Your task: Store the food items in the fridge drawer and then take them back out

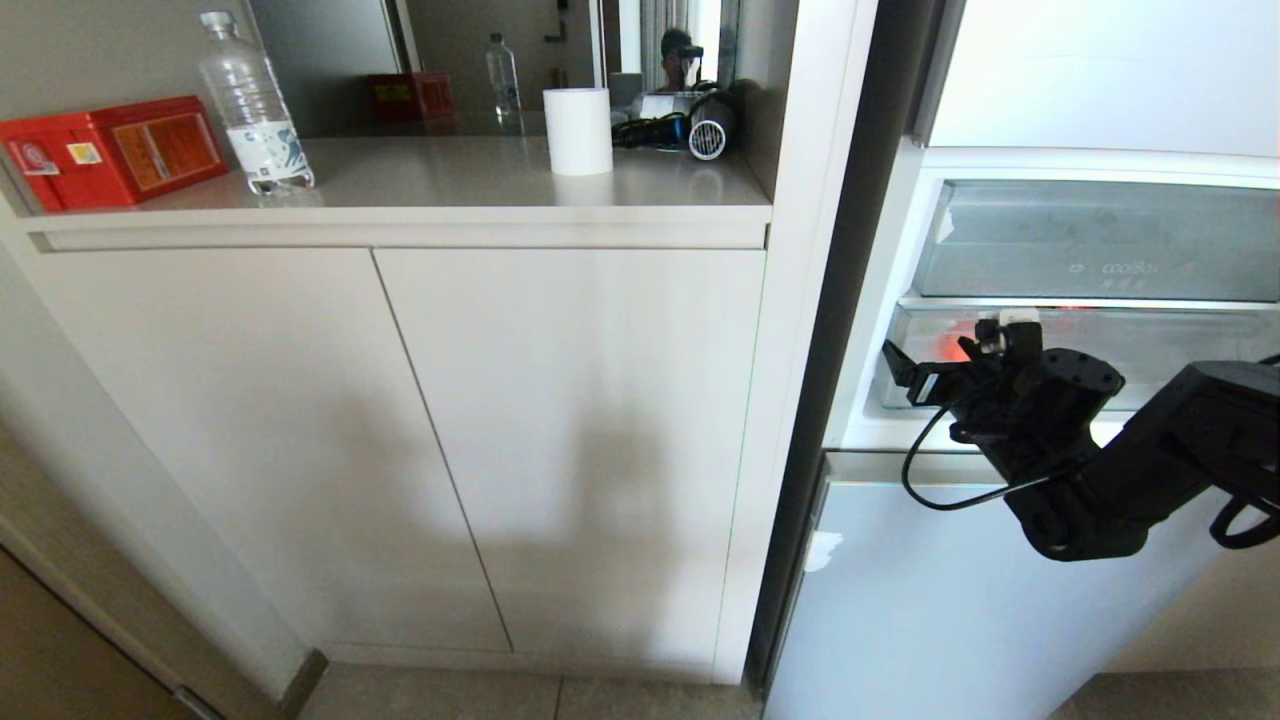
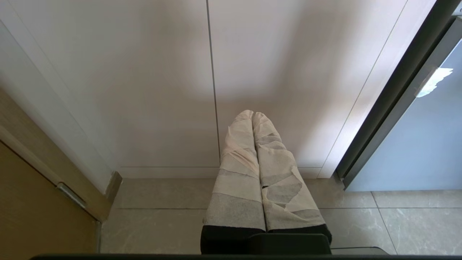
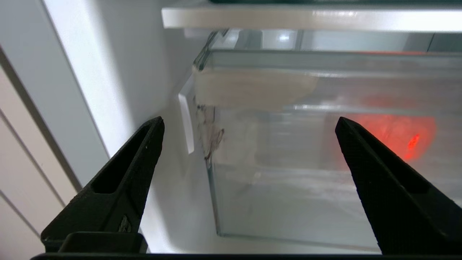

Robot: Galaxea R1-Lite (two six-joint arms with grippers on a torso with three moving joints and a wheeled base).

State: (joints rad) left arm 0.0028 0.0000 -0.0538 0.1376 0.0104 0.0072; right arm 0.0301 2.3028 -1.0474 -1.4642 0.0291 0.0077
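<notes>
Right pincer (image 1: 935, 365) in front of the open fridge, at the front left corner of the fridge drawer (image 3: 325, 173). Fingers (image 3: 122, 180) spread wide, nothing between them, not touching the drawer front. Left pincer (image 2: 252, 119) parked low, facing the white cabinet doors (image 2: 144, 90) and floor tiles (image 2: 162, 216); paper-wrapped fingers pressed together, holding nothing.

Red fruit (image 3: 393, 135) inside the drawer, seen only as a blurred red glow through the frosted front; probably toward the left half of the drawer, exact resting spot not readable. Same red glow visible in the head view just behind the right pincer. Tape scraps (image 3: 213, 133) stuck at the drawer's front left corner. Frosted grey-fronted bin (image 1: 1100, 240) directly above the drawer, under a white shelf edge. Pale blue-grey door panel (image 1: 950, 600) below the drawer, closed.

Counter (image 1: 450, 185) to the left of the fridge, well apart from the pincers: red box (image 1: 110, 150) at its left end, water bottle (image 1: 255, 105) just beside the box, upright; white cylinder (image 1: 578, 130) near the right end, upright; hair dryer (image 1: 690, 130) lying at the back right corner. Mirror behind the counter, with a person's reflection in it.
</notes>
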